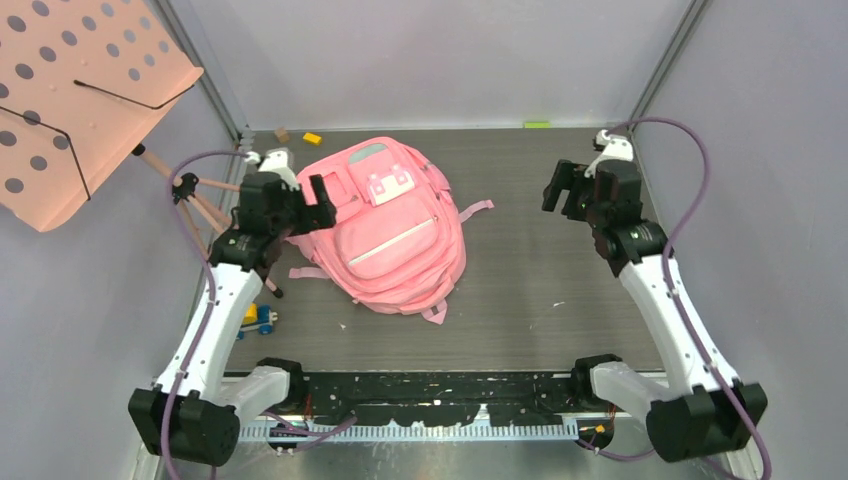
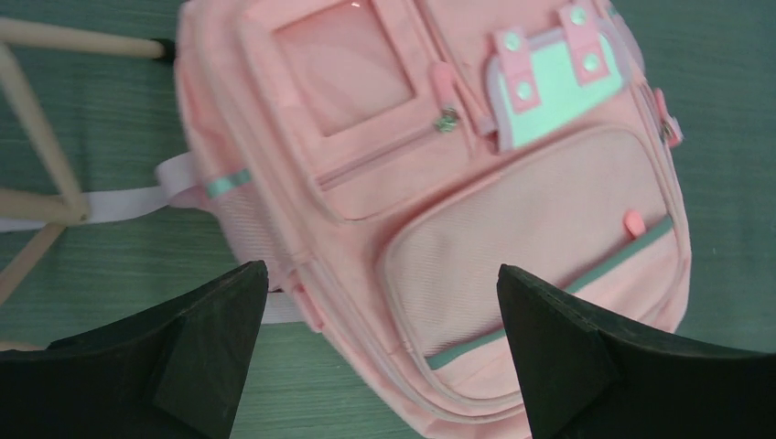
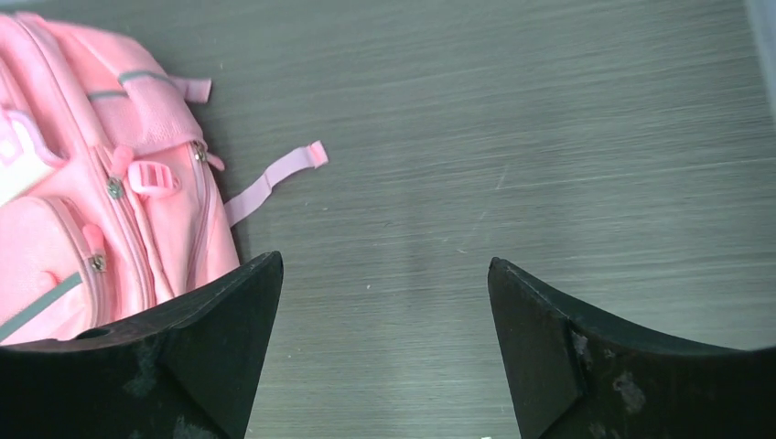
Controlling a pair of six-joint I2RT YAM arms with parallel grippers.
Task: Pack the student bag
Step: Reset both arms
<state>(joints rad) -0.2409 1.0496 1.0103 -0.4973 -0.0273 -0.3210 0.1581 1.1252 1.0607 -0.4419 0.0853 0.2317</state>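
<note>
Holding, left: nothing; my left gripper (image 2: pixel 380 273) is spread wide, its black fingers (image 2: pixel 183 357) apart above the left side of the backpack (image 1: pixel 400 240). I cannot tell whether it touches the fabric.
Holding, right: nothing; my right gripper (image 3: pixel 384 263) is spread wide over the bare table (image 1: pixel 540 270), well apart from the backpack.
Backpack, place: lying flat, front up, left of the table's middle, nearer my left arm.
Backpack, look: pink all over, with front pockets, a white patch (image 1: pixel 390 185) with pink tabs, grey strips, and loose straps (image 3: pixel 274 178) trailing onto the table.
Count, backpack: one.
Count, grippers: two, both empty.
Count, other things: one salmon-pink music stand (image 1: pixel 80 90) at far left; one yellow block (image 1: pixel 313 138), one brown block (image 1: pixel 282 134) and one green piece (image 1: pixel 537 124) along the far edge; one small blue-and-yellow toy (image 1: pixel 258 318) beside my left arm.
</note>
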